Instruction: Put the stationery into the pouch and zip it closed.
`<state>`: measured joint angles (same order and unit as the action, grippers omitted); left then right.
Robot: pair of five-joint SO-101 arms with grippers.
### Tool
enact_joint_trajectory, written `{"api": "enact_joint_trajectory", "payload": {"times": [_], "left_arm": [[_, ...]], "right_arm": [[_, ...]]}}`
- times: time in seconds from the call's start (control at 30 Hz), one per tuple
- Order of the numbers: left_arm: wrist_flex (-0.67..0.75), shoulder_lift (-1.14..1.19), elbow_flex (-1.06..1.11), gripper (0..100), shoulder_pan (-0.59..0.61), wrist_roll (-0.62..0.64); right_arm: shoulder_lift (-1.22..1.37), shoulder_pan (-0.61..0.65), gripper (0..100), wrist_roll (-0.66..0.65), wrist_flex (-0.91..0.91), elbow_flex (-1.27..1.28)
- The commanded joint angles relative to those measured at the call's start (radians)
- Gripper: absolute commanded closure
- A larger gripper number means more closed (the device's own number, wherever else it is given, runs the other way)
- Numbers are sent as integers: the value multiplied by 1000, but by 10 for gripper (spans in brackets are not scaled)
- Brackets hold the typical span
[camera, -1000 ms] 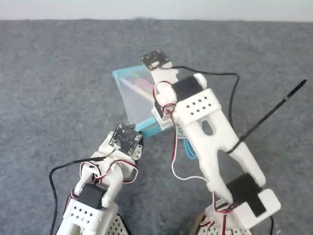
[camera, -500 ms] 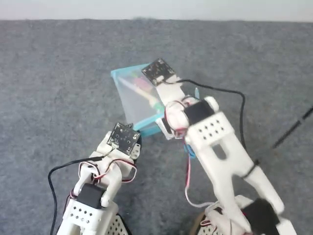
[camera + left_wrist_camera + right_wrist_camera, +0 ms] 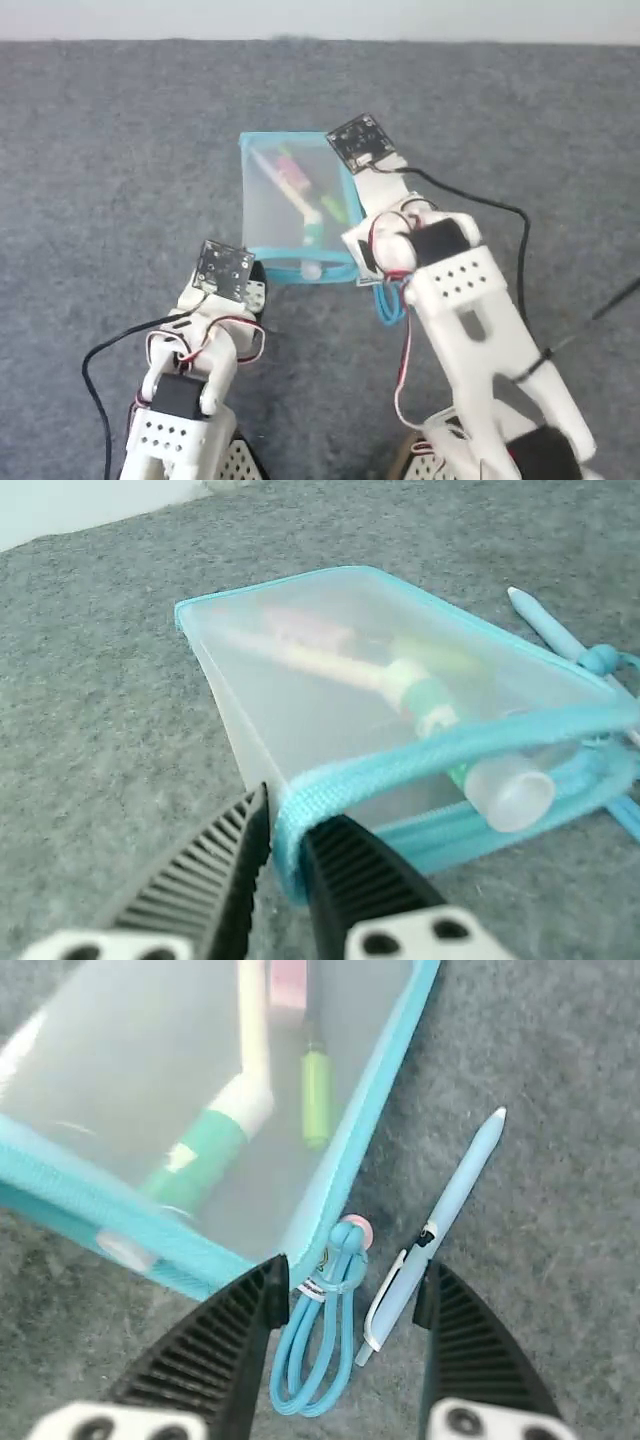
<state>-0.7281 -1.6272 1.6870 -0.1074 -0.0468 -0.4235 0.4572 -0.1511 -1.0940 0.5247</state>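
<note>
from above, the right arm (image 3: 450, 275) covers part of the right edge of the pouch (image 3: 265, 222) and the top of the blue cord (image 3: 387, 306). the stationery (image 3: 298, 183) inside shows blurred.

A grey, felt-like surface (image 3: 110, 140) with a fine, fuzzy nap spreads out on all sides. Beyond the surface's far edge runs a plain, pale band (image 3: 320, 18), straight along it. Soft, even light casts only faint shadows on the surface.

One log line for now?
left end effector: shut on pouch | right end effector: open above pen | pen: outside open pouch
</note>
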Motion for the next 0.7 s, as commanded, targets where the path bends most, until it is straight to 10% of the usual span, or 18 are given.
{"api": "enact_joint_trajectory", "payload": {"times": [0.0,0.17,0.37,0.67], "left_arm": [[29,-14,-53,988,51,63],[26,-11,-71,988,147,94],[-86,-12,-45,988,-175,-164],[55,-12,-82,988,242,100]], "right_arm": [[47,-15,789,-5,30,-6],[85,-16,789,-3,53,-6],[85,-19,789,-6,48,-6],[88,-58,789,-5,56,-6]]}}
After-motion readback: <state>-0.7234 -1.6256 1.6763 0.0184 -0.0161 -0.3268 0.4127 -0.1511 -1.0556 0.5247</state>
